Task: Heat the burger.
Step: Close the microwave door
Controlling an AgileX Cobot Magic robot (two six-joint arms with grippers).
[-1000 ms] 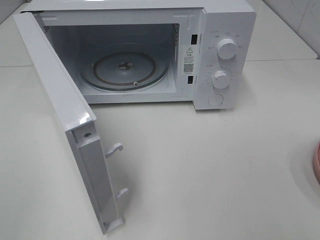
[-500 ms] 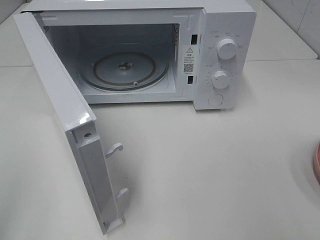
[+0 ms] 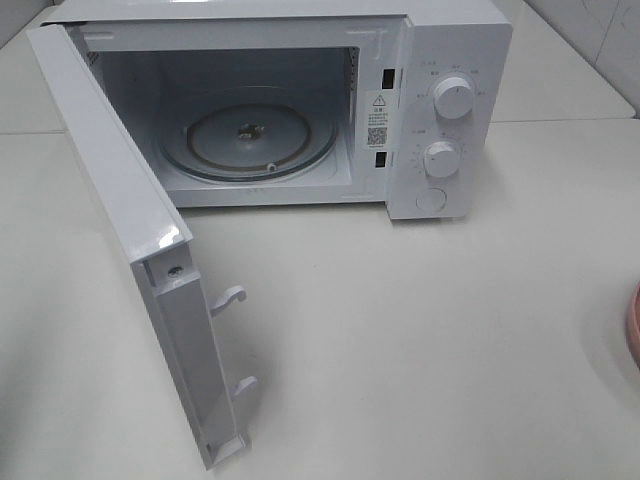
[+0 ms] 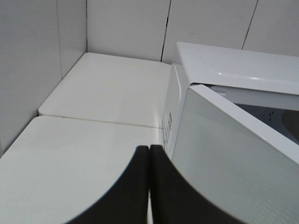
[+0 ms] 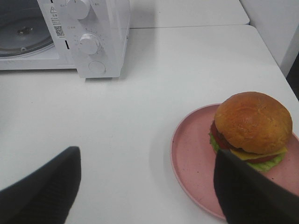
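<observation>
Two grippers, neither holding anything. Left gripper [image 4: 149, 154]: dark fingers [image 4: 135, 186] pressed flat together, nothing between them, poised above the white table [image 4: 70, 154] just beside the outer face of the swung-open microwave door [image 4: 233, 163], with the microwave [image 4: 243, 65] body beyond the tips. Right gripper [image 5: 147, 186]: spread wide, fingers [image 5: 42, 191] well apart, hanging over bare tabletop. Burger [image 5: 252, 128] just ahead of one right fingertip, near it but not touching, sitting upright toward the far side of the round pink plate [image 5: 191, 154]; glossy brown bun on top, tomato, cheese and lettuce showing at the edge. Microwave farther ahead of the right gripper and across from the burger, two white knobs [image 3: 454, 98] and a round button [image 3: 431, 199] on its panel. Door hinged open wide, glass turntable [image 3: 250, 140] bare inside the cavity. Only a pink sliver of plate visible at the edge of the high view; neither gripper in sight there.
</observation>
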